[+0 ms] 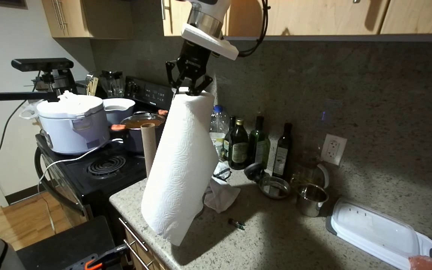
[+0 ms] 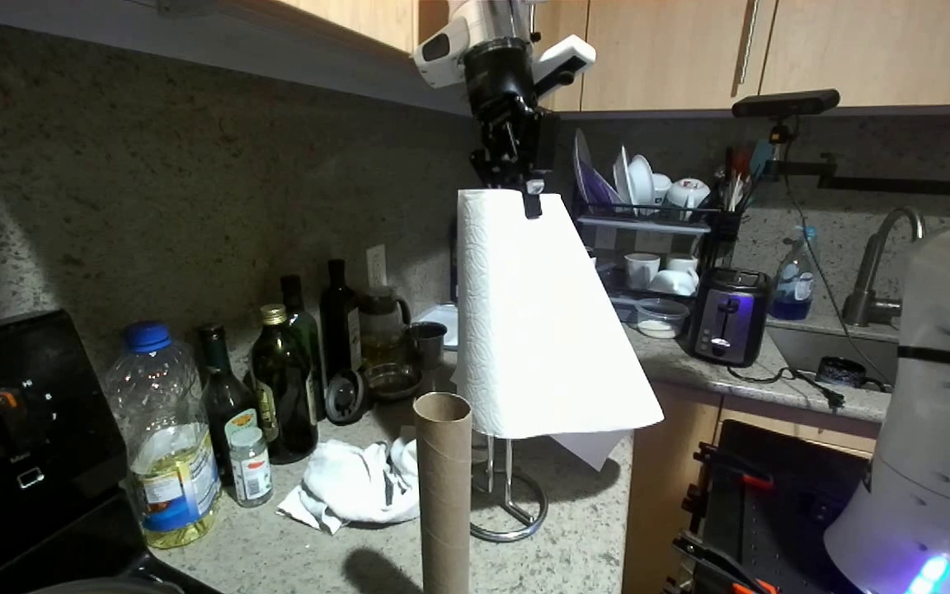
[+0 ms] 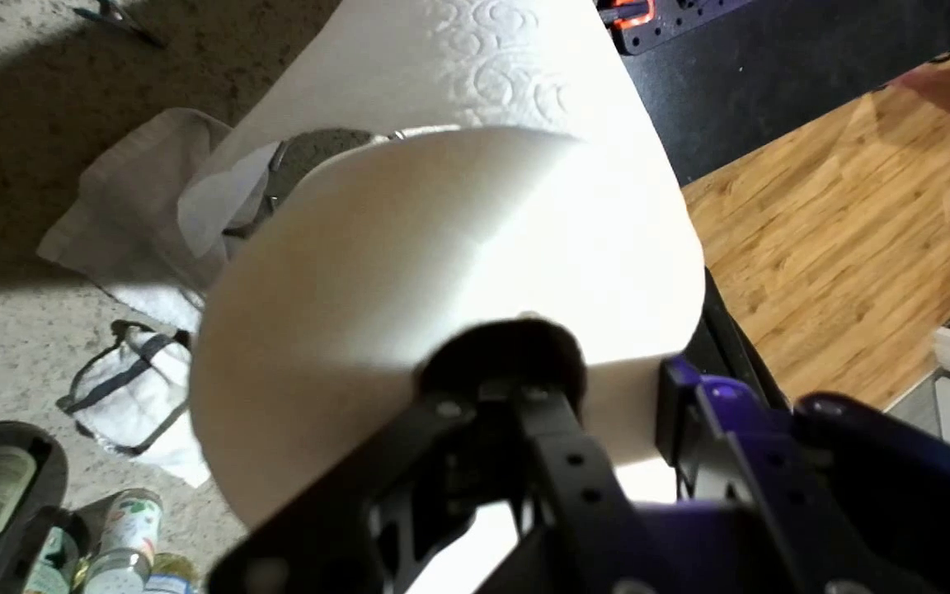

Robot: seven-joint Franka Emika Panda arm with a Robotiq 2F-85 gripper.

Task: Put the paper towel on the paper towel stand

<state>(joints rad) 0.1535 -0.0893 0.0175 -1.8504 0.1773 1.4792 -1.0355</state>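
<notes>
The paper towel (image 1: 180,161) is a big white roll, hanging tilted in an exterior view with a loose sheet draping from it. My gripper (image 1: 186,92) is at its top end, shut on the roll's wall. In the wrist view one finger reaches into the dark core and the other finger pad (image 3: 673,404) presses the outside of the paper towel (image 3: 442,247). Below the roll in an exterior view shows the metal wire base of the paper towel stand (image 2: 504,535), with two rods rising toward the roll's bottom. Its upper part is hidden; I cannot tell whether the roll is around it.
A bare cardboard tube (image 2: 444,495) stands close to the roll. Behind lie a crumpled white cloth (image 2: 359,483) and several bottles (image 1: 239,146). The stove (image 1: 107,165) carries a white pot (image 1: 71,123). A metal cup (image 1: 311,200) and white-lidded container (image 1: 377,228) sit along the wall.
</notes>
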